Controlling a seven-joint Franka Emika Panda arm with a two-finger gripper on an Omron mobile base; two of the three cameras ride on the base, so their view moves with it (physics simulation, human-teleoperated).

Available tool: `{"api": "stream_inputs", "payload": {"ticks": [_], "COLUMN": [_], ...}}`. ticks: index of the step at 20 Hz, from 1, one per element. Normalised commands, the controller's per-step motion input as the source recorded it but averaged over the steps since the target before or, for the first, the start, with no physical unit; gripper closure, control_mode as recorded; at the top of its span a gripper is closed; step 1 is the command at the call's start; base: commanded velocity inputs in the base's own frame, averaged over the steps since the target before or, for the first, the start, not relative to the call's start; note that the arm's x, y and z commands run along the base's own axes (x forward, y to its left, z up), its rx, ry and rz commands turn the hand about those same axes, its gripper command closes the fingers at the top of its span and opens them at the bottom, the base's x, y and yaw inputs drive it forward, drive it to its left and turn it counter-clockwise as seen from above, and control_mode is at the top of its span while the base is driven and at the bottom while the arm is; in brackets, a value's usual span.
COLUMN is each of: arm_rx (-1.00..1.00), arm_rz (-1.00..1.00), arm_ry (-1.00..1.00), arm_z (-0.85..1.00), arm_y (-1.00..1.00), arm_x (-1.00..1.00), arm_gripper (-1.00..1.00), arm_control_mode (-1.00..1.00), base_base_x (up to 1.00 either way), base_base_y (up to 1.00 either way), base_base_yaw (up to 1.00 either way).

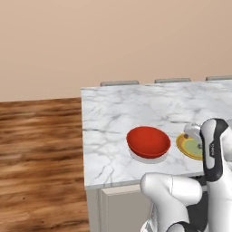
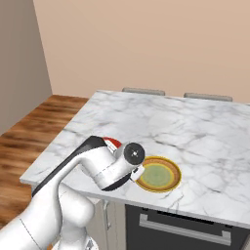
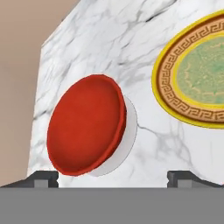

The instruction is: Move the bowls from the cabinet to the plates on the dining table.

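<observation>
The glossy red bowl (image 1: 148, 141) (image 2: 113, 142) (image 3: 85, 124) sits on the white-grey plate (image 1: 147, 158) (image 3: 131, 127) near the front edge of the dining table (image 1: 113, 113) (image 2: 195, 122). Just to its right lies the yellow-gold plate (image 1: 188, 147) (image 2: 158, 175) (image 3: 197, 74), with nothing on it. My gripper (image 3: 113, 179) hangs above the table between the two plates, open and holding nothing, its tips spread wide. The arm (image 2: 105, 168) covers most of the red bowl in the right base view. The cream-green bowl and the cabinet are out of view.
Chair backs (image 1: 119, 83) (image 2: 143, 91) line the table's far edge. Wooden floor (image 1: 41, 149) lies to the left. Below the table's front edge there is a dark panel with a horizontal handle (image 2: 185, 229).
</observation>
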Motion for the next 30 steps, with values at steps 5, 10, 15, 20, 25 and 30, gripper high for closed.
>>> {"api": "stream_inputs", "payload": {"ticks": [5, 10, 15, 20, 25, 30], "arm_rx": [-0.05, -0.09, -0.14, -0.08, 0.0, 0.0], "arm_rz": [0.14, 0.15, 0.13, 0.07, 0.0, 0.0], "arm_ry": [0.04, 0.1, 0.13, -0.04, 0.0, 0.0], "arm_z": [0.5, 0.62, 0.41, 0.09, 0.0, 0.0], "arm_y": [0.26, 0.33, 0.32, 0.1, 0.0, 0.0], "arm_x": [-0.73, -0.57, -0.73, -0.62, 0.0, 0.0], "arm_gripper": [-1.0, -1.0, -1.0, -1.0, -1.0, -1.0], "arm_control_mode": [-1.0, -1.0, -1.0, -1.0, -1.0, 1.0], "base_base_x": [0.0, 0.0, 0.0, 0.0, 0.0, -0.27], "base_base_y": [0.0, 0.0, 0.0, 0.0, 0.0, -0.07], "base_base_yaw": [0.0, 0.0, 0.0, 0.0, 0.0, 0.0]}}
